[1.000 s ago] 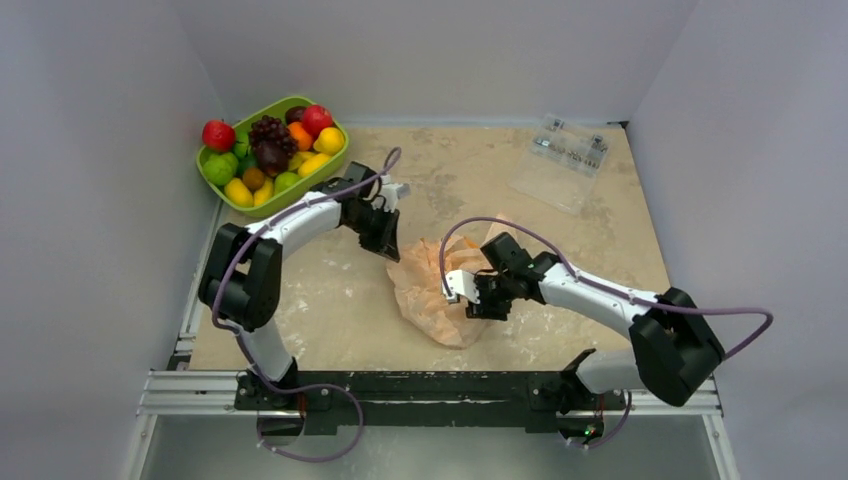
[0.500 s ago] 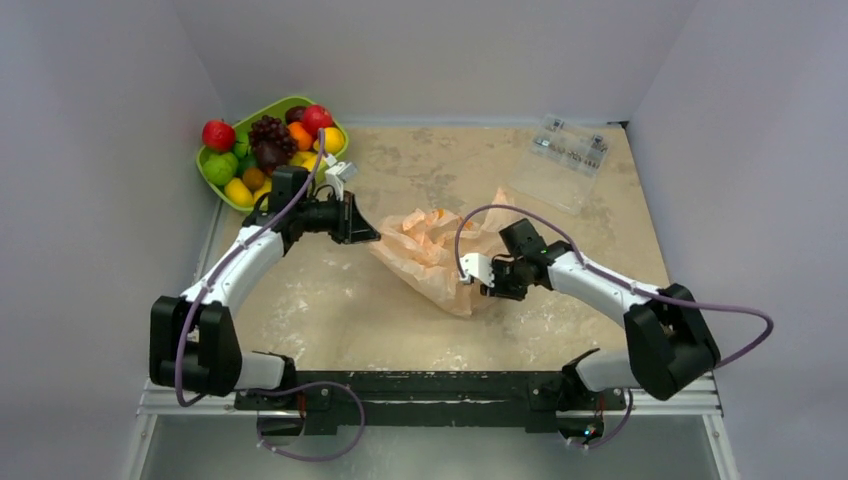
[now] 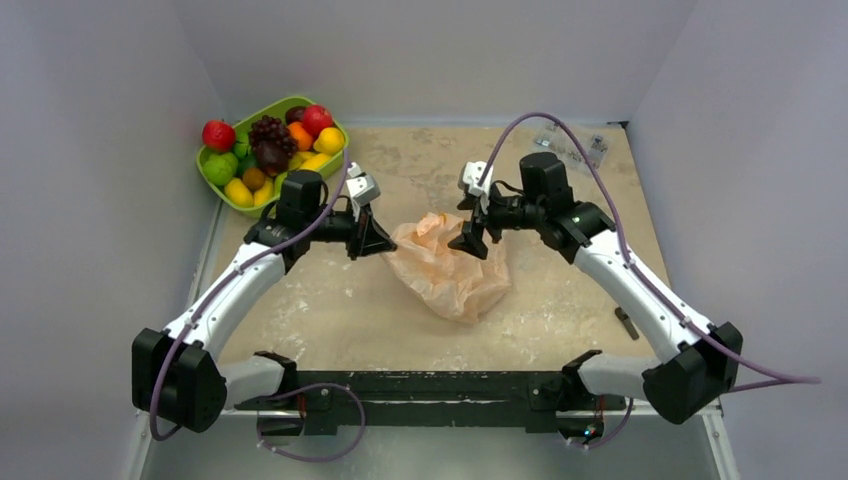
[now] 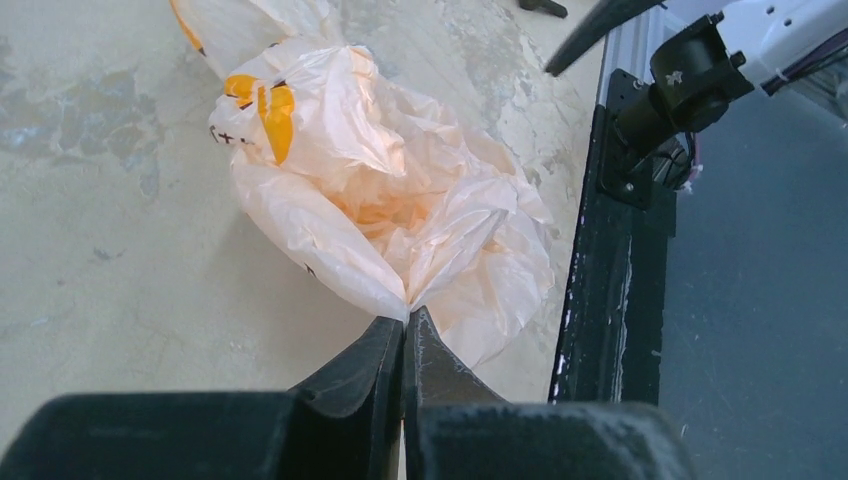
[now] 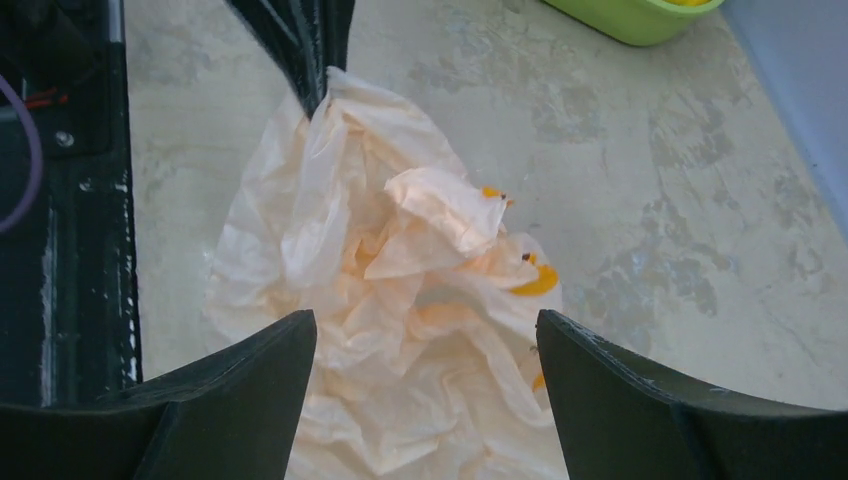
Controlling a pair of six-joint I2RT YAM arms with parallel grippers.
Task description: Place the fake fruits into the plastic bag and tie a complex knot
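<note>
The plastic bag lies crumpled on the table's middle, peach with orange prints, seen close in the left wrist view and the right wrist view. My left gripper is shut on a pinch of the bag's left edge. My right gripper hangs open over the bag's far right side, nothing between its fingers. The fake fruits are piled in the lime-green tray at the back left. The knot is out of view.
Clear packets lie at the back right, partly behind the right arm. A small dark piece lies near the right front. The black rail runs along the near edge. Grey walls close in three sides.
My right gripper has let go of the bag's near right side, risen toward the far side and opened. The left gripper has risen, still holding the bag's edge.
</note>
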